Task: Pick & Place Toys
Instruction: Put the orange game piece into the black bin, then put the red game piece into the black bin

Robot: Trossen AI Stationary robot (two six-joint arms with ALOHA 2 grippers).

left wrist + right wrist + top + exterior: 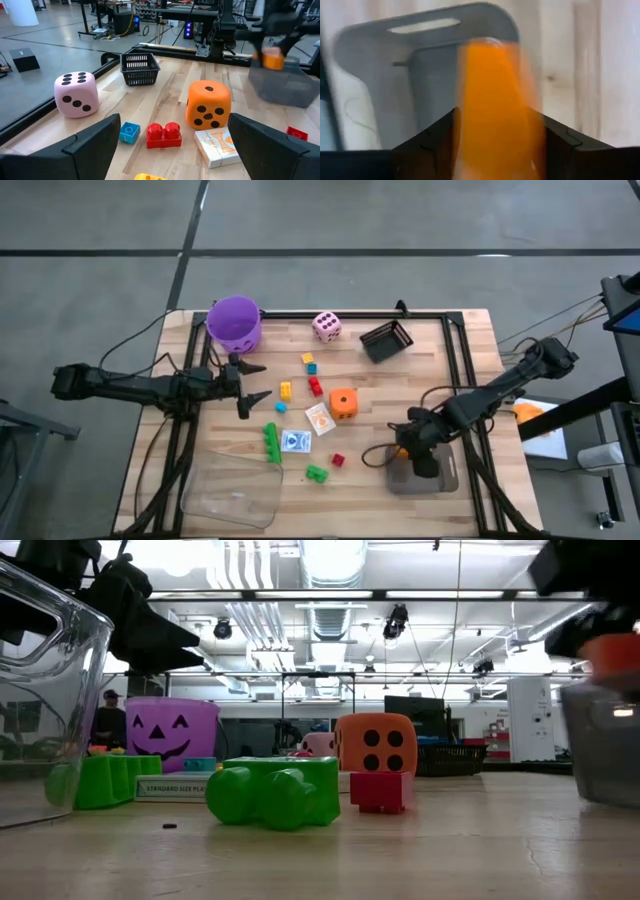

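Right gripper [403, 448], lower right of the high view, is closed on a small orange brick [495, 110] directly above the grey tray [448, 478]. Left gripper [256, 383], jaws spread wide and empty, waits at left centre beside the purple bucket [234, 322]. The orange die [343, 402], card packs [296, 442] and green bricks [271, 442] lie mid-table.

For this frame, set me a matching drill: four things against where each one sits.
Things:
1. pink die
2. orange brick
3. purple bucket
4. orange die

Places:
A. table's middle, beside a card pack
B. far edge, between bucket and black basket
C. in the right gripper, above the grey tray
D. far left corner

Pairs: 1-B, 2-C, 3-D, 4-A
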